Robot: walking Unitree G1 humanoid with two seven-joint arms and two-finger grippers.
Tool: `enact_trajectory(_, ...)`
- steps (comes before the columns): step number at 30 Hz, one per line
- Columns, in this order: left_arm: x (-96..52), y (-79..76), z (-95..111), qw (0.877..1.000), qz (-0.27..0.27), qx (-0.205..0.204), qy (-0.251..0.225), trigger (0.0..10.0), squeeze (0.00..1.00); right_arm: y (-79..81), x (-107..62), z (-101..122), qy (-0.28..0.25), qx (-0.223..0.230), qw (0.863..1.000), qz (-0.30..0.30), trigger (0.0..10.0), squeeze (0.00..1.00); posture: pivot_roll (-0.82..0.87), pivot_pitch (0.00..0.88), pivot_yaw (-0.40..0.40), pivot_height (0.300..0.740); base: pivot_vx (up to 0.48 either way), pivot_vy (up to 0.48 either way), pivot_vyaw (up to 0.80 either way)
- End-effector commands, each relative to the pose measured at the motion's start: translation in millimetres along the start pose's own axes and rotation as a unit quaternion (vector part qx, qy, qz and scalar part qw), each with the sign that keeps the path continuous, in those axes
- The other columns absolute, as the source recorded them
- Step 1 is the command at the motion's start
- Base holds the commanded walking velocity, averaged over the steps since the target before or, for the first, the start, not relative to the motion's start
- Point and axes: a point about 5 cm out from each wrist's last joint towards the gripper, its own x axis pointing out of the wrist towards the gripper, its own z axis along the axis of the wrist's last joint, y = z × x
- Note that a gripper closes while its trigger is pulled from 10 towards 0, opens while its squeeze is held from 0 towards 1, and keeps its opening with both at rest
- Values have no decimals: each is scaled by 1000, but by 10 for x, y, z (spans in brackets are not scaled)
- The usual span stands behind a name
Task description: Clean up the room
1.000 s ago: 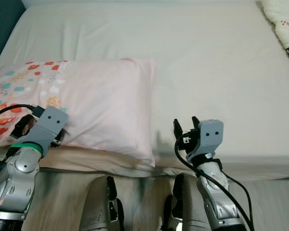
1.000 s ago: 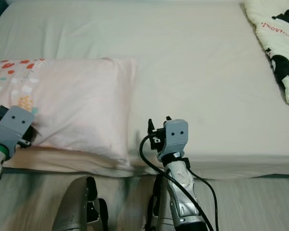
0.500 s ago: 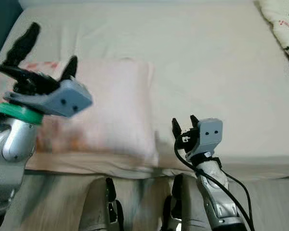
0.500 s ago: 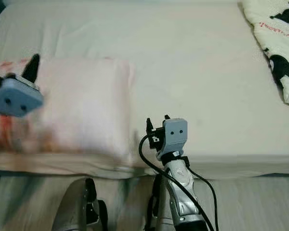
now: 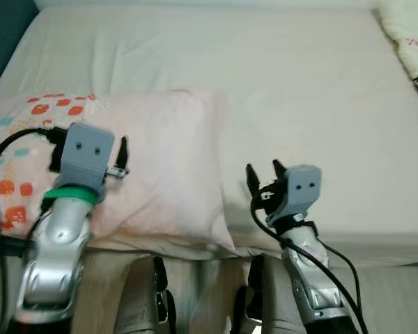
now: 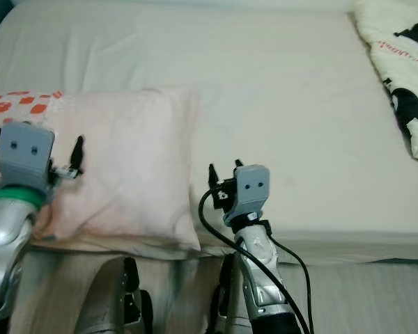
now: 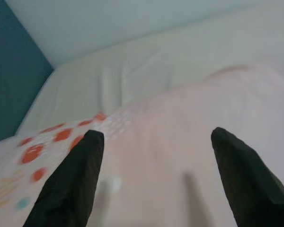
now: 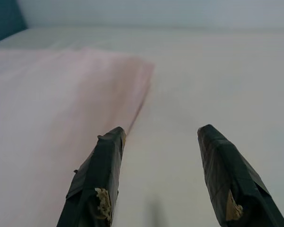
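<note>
Your left gripper [image 7: 156, 156] over pink pillow [image 5: 167, 167], fingers apart, holding nothing. Your right gripper [image 5: 262, 175] beside pillow at bed [image 5: 299, 83] edge, fingers apart.

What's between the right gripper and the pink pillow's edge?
Only bare sheet: in the right wrist view the open right gripper looks past the pillow edge, with nothing between.

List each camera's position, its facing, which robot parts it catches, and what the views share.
Head stereo pair: looks forward and down at the white bed; both silver arms show, left gripper, right gripper.
Left wrist: looks along open black fingers over the pale pink pillow.
Right wrist: looks along open fingers, pillow beside.
Shared: the pillow.
</note>
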Motion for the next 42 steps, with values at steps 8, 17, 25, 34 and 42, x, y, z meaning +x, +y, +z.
enact_trajectory(8,149,-170,27,994,-33,-99,19,10000,898,-141,63,182,-41,-6,998,-37,10000,0,25,197,29,635,0,0,0)
enact_trajectory(17,192,-394,67,989,-99,-109,19,10000,0,-190,57,165,-31,-18,999,-34,10000,0,9,175,24,664,0,0,0)
enact_trajectory(25,235,-459,77,986,-122,-112,11,10000,0,-217,63,146,-27,-21,999,-37,10000,0,7,170,21,693,0,0,0)
enact_trajectory(34,253,-546,16,985,-129,-117,17,10000,0,-250,73,127,-21,-24,999,-39,10000,0,-1,157,13,731,0,0,0)
enact_trajectory(42,231,-618,-62,982,-153,-105,29,10000,0,-288,71,86,-8,-17,998,-55,10000,0,-4,150,15,740,0,0,0)
